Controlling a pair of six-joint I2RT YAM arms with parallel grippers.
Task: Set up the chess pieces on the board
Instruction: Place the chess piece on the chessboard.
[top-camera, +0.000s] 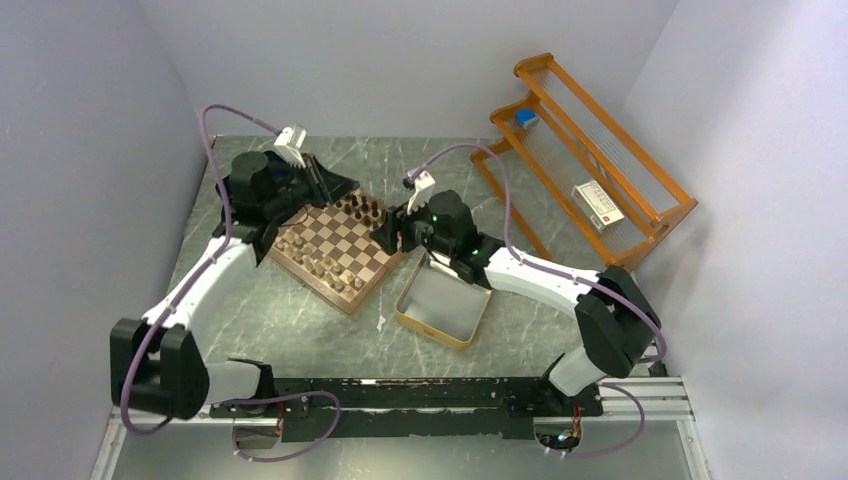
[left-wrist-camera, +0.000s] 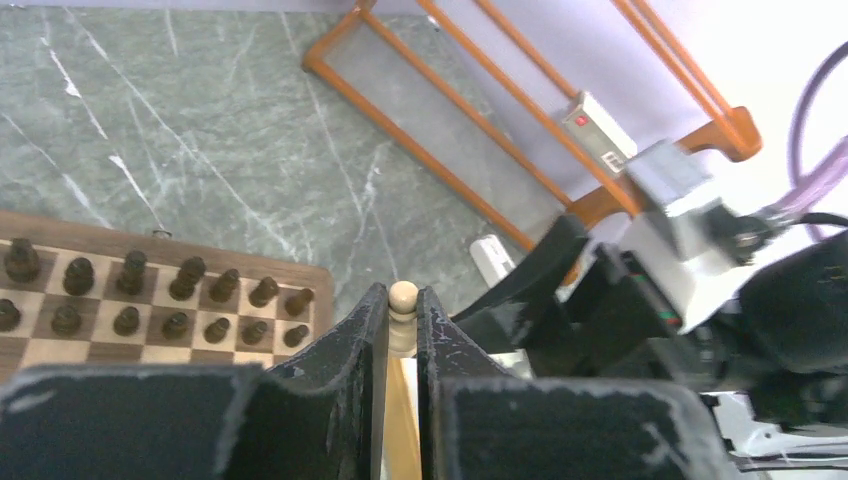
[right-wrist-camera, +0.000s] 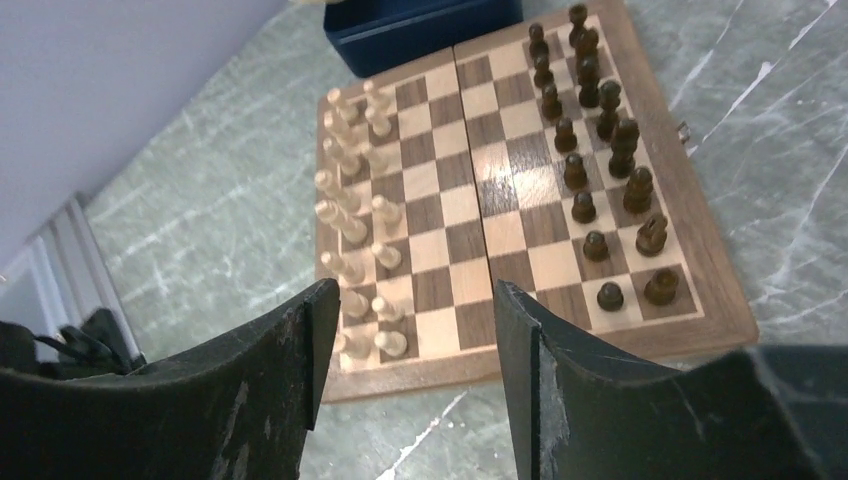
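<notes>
The board (top-camera: 352, 291) lies at mid-table. Dark chess pieces (right-wrist-camera: 590, 150) fill two rows along its far-right side, and pale chess pieces (right-wrist-camera: 350, 200) stand along the opposite side. My left gripper (top-camera: 318, 182) hovers past the board's far corner, above a navy tray (top-camera: 340, 187). In the left wrist view that gripper (left-wrist-camera: 402, 308) is shut on a pale pawn (left-wrist-camera: 403, 294), whose round head sticks out between the fingertips. My right gripper (top-camera: 387, 237) hangs at the board's right corner. In its wrist view it (right-wrist-camera: 415, 296) is open, with some of the board's squares, its near rim and table between the fingers.
A silver gold-rimmed tin (top-camera: 443, 303) sits just right of the board, under my right forearm. An orange wooden rack (top-camera: 590, 150) with a white box (top-camera: 598, 205) fills the far right. A tiny white object (top-camera: 381, 322) lies on the table between board and tin.
</notes>
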